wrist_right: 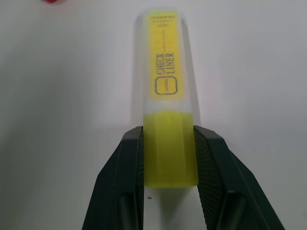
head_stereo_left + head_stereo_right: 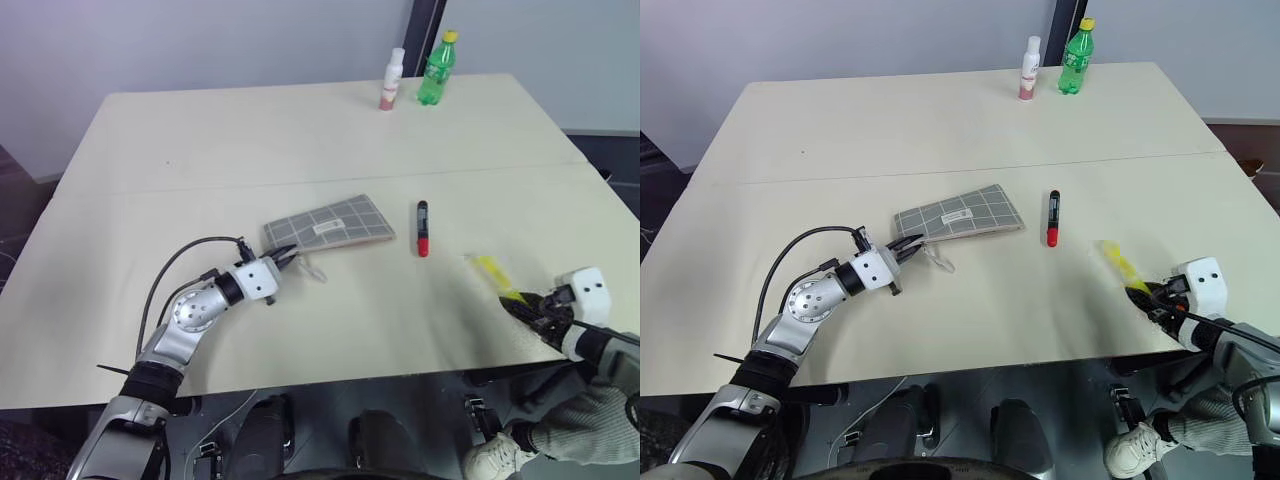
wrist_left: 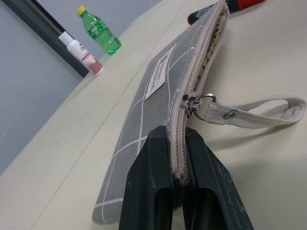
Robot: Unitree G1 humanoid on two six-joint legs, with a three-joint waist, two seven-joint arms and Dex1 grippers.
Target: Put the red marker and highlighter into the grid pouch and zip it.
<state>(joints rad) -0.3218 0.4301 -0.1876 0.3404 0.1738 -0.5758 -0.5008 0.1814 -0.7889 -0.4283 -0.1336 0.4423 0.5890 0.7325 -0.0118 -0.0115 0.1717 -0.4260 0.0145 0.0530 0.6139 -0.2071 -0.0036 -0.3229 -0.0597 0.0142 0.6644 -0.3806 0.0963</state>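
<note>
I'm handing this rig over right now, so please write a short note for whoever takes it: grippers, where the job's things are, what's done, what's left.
Left gripper: shut on the grid pouch, pinching its zipper end; the zipper is open further along.
Right gripper: fingers closed on the highlighter, which is held just over the table near the right front edge.
Red marker: loose on the table, right of the pouch.
Done: pouch held, highlighter held.
Left: put both pens into the pouch, then zip it.
</note>
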